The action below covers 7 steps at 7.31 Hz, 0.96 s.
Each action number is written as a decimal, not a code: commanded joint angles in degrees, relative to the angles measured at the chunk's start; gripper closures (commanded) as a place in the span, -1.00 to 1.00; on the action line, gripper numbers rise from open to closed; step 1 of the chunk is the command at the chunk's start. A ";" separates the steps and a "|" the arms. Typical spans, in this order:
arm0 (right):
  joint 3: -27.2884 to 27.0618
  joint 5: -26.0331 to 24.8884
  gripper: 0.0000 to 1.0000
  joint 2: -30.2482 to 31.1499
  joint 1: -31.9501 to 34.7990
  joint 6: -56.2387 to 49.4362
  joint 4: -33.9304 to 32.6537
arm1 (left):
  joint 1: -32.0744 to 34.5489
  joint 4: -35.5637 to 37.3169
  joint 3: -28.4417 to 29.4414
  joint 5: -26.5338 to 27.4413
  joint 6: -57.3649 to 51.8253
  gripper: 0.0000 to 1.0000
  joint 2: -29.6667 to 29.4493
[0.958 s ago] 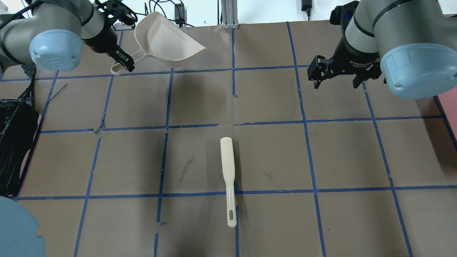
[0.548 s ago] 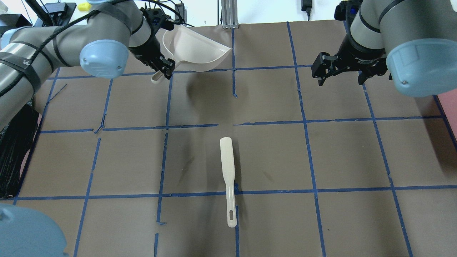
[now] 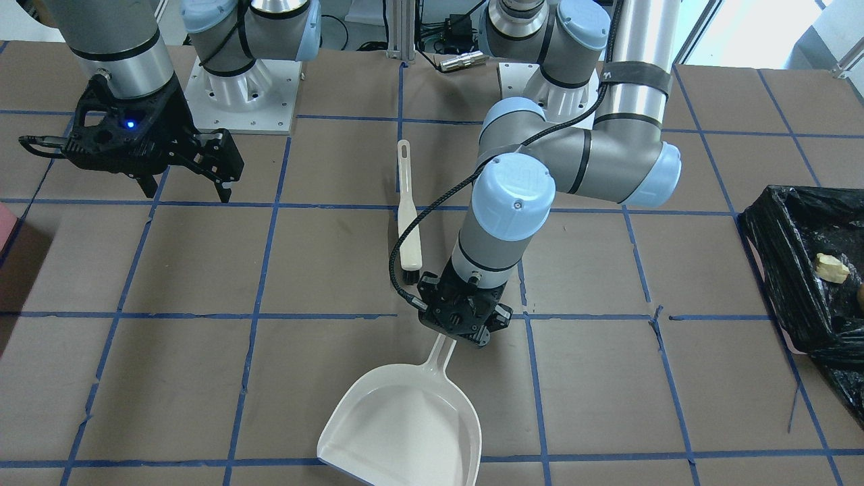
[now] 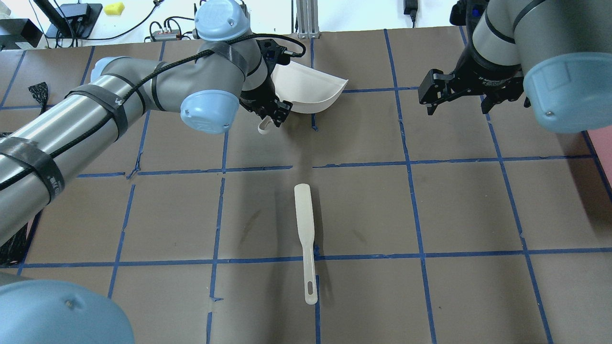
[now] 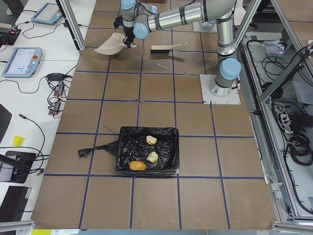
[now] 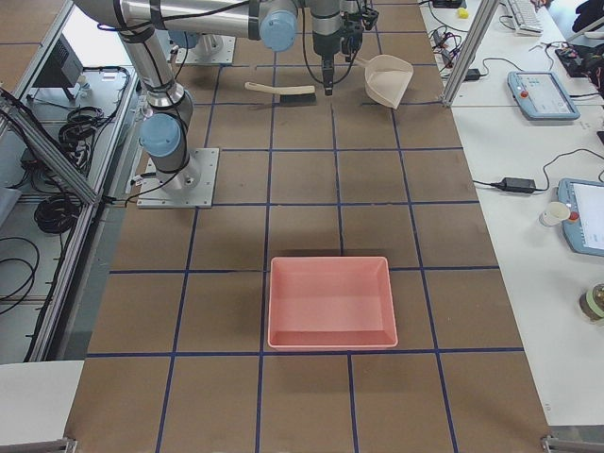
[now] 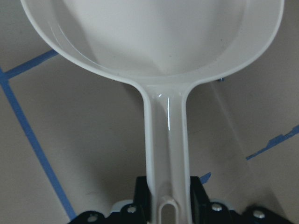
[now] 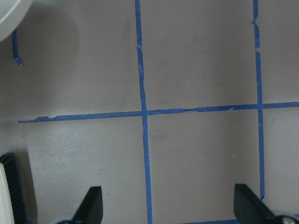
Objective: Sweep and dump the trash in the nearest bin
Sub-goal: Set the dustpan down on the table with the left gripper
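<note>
My left gripper is shut on the handle of a cream dustpan over the far middle of the table. The wrist view shows the handle clamped between the fingers, and the front view shows the empty pan. A cream hand brush lies loose at the table's middle, also in the front view. My right gripper hangs open and empty at the far right, its fingers spread wide. The black-bagged bin stands at the table's left end.
Several yellowish trash pieces lie inside the bin, whose wall shows in the front view. A pink tray sits at the table's right end. Blue tape lines grid the brown table cover.
My left arm has swung to the right with the dustpan, from the far left corner toward the far middle. The right gripper has hardly moved. The brush has stayed put.
</note>
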<state>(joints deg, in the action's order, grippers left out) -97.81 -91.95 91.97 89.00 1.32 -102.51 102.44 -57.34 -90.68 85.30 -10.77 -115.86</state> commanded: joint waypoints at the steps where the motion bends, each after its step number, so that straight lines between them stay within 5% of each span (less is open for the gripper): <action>1: -0.10 0.01 -1.00 0.58 0.03 -0.79 0.03 | 2.58 1.44 -0.38 -0.04 5.73 0.84 -1.38; 5: -0.27 -0.34 -1.00 0.75 0.03 -3.78 0.03 | 5.31 1.53 -1.96 0.04 14.54 0.77 -1.21; 6: -0.18 -0.69 -1.00 0.76 0.03 -4.82 0.03 | 5.40 1.45 -2.05 0.22 14.55 0.46 -1.12; 7: -0.27 -1.47 -1.00 0.76 -0.06 -5.70 -0.06 | 5.40 1.36 -2.40 0.13 15.07 -0.52 -1.21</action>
<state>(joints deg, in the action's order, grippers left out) -98.05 -92.70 92.70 89.02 -3.26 -102.50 107.69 -55.90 -92.69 85.43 3.52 -117.05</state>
